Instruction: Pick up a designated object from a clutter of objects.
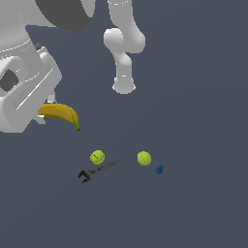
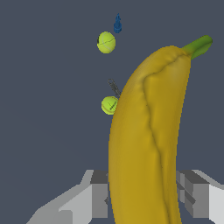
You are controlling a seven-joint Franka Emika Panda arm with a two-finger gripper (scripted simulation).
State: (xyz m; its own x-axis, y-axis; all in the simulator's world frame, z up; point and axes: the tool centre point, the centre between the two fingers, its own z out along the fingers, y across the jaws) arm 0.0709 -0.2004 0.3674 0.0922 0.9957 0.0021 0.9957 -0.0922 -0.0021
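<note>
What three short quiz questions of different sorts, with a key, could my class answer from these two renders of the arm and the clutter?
1. True or false: the banana sits between the fingers of the gripper.
2. How many tennis balls show in the exterior view?
3. Multiple choice: in the exterior view, the wrench lies nearest which item? A) the left tennis ball B) the small blue item C) the right tennis ball

Key
1. True: the wrist view shows a finger on each side of the banana.
2. Two.
3. A.
</note>
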